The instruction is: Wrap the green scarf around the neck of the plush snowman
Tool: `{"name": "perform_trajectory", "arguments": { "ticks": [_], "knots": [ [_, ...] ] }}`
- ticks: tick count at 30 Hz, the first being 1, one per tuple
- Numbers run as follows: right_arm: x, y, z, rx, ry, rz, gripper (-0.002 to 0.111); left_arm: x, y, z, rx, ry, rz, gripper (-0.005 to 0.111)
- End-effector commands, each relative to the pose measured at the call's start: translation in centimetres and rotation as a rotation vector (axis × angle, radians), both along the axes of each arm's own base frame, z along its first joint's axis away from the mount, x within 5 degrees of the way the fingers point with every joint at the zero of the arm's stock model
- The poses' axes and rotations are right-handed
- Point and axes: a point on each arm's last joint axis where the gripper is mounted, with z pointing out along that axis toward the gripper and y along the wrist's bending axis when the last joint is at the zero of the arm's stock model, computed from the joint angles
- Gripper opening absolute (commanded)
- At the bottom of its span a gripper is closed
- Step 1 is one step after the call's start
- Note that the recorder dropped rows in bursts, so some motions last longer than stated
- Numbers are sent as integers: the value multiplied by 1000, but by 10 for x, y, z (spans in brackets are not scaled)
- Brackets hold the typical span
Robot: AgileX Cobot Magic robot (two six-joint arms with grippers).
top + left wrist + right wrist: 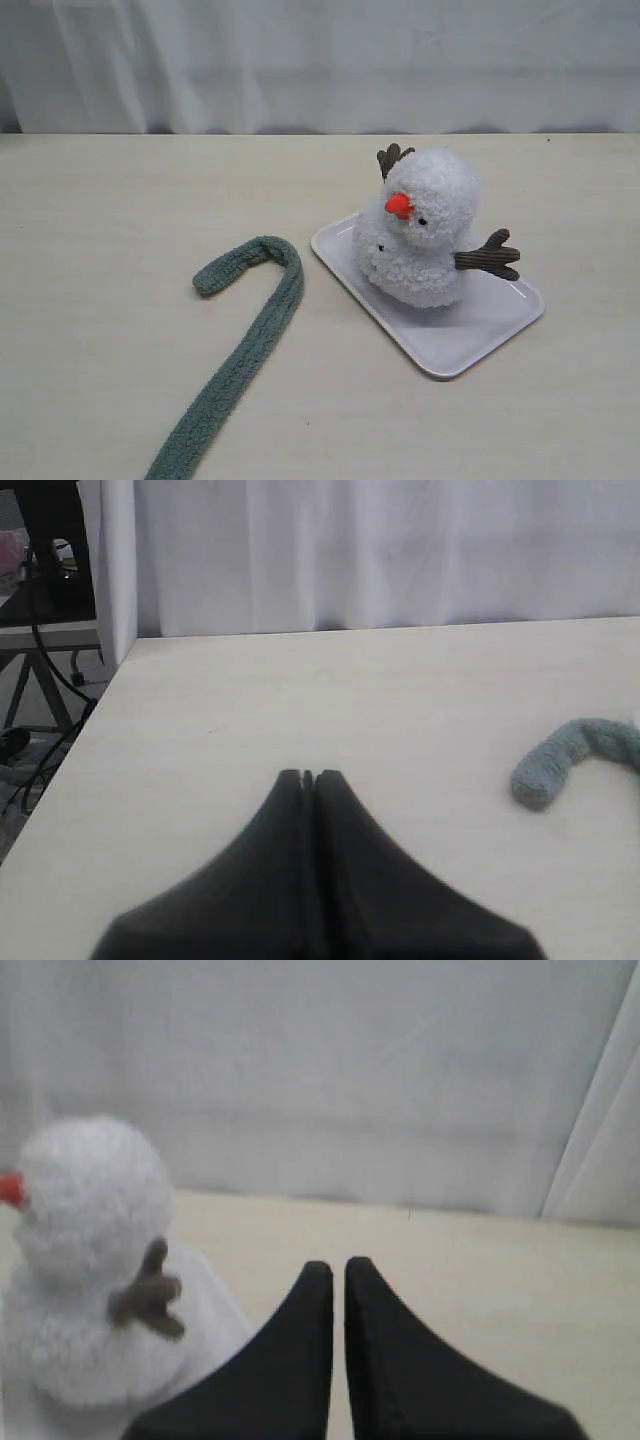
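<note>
The plush snowman point(425, 228) stands upright on a white tray point(480, 325), its orange nose turned toward the scarf side and its brown twig arms sticking out. The green scarf point(250, 340) lies flat on the table left of the tray, hooked at its far end and running off the front edge of the exterior view. Its curled end point(570, 760) shows in the left wrist view, well apart from my left gripper point(308, 776), which is shut and empty. My right gripper point(338, 1268) is shut and empty beside the snowman point(90, 1260). Neither gripper appears in the exterior view.
A white curtain point(320, 60) hangs along the back of the pale table point(120, 200). In the left wrist view the table's side edge point(90, 720) shows, with a black stand and cables point(40, 590) beyond it.
</note>
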Motion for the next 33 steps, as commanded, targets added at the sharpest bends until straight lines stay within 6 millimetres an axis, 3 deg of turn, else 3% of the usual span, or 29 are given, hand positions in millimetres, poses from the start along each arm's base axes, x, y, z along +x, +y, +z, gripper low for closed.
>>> {"name": "perform_trajectory", "arguments": {
  "ticks": [1, 4, 7, 9, 14, 17, 18, 20, 24, 27, 30, 33],
  "knots": [
    [-3, 1, 23, -12, -258, 10, 4, 0, 0, 0, -6, -9, 6, 0],
    [-8, 2, 39, 6, -444, 22, 4, 0, 0, 0, -6, -9, 6, 0],
    [-16, 1, 54, 294, -631, 98, 4, 0, 0, 0, -6, -9, 6, 0],
    [-21, 2, 60, 398, -704, 158, 4, 0, 0, 0, -6, -9, 6, 0],
    [-30, 14, 68, 287, -818, 284, 4, 0, 0, 0, -6, -9, 6, 0],
    [-25, 13, 73, 360, -696, 277, 4, 0, 0, 0, -6, -9, 6, 0],
    [-23, 12, 83, 328, -587, 233, 4, 0, 0, 0, -6, -9, 6, 0],
    [-26, 11, 96, 308, -527, 197, 5, 0, 0, 0, -6, -9, 6, 0],
    [-21, 9, 124, 261, -460, 150, 24, 0, 0, 0, -4, -9, 6, 0],
    [2, 0, 147, 244, -312, 28, 56, 0, 0, 0, -4, -9, 6, 0],
    [28, -12, 156, 171, -109, -126, 61, 0, 0, 0, -4, -9, 6, 0],
    [68, -22, 154, 126, 281, -259, 61, 0, 0, 0, -4, -9, 6, 0]
  ]
}}
